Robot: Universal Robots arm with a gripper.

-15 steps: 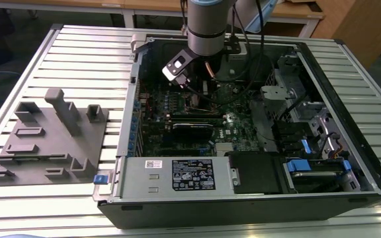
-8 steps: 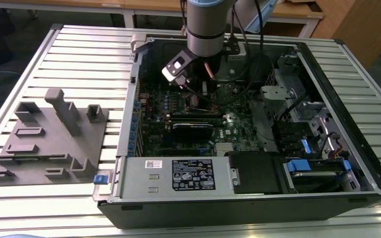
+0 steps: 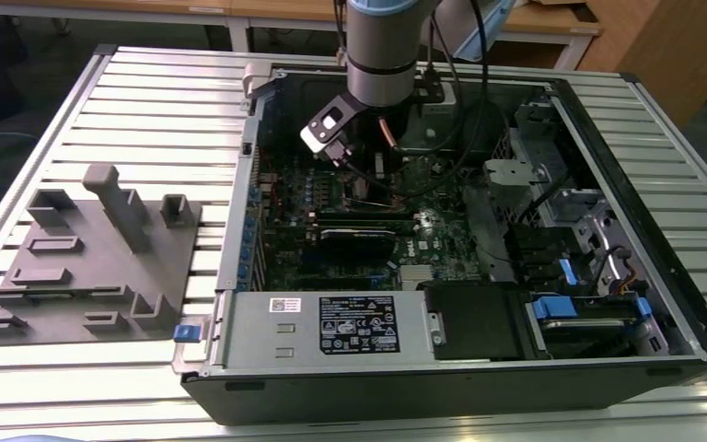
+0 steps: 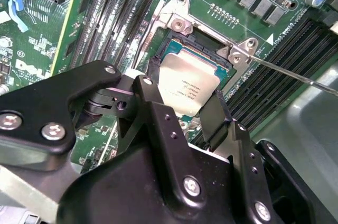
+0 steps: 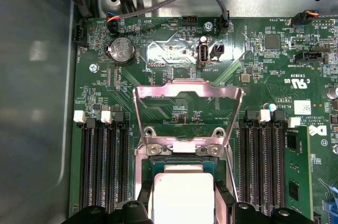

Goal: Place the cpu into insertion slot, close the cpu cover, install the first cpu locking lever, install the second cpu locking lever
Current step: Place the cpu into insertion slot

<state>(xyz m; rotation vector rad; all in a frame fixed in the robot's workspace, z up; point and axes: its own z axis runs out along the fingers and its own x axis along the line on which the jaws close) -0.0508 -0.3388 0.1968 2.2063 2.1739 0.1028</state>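
Second wrist view: end effector (image 4: 185, 91) clamped on two opposite edges of the cpu (image 4: 186, 82), which sits in the insertion slot (image 4: 195, 44), seemingly level. The cpu cover (image 5: 153, 93) stands raised just beyond it. Risks, as I judge them: a skewed chip pressed down could bend socket pins, or one side dragging on release could lift it back out.

The arm (image 3: 385, 46) is a smooth grey cylinder with a pale blue ring at the top centre of the exterior view. Black cables (image 3: 433, 55) hang beside it, and a black-and-white block (image 3: 327, 129) sits at its wrist. In the second wrist view the gripper (image 4: 184, 91) is matte black, built of angular linked plates fastened with silver screws (image 4: 53, 131).
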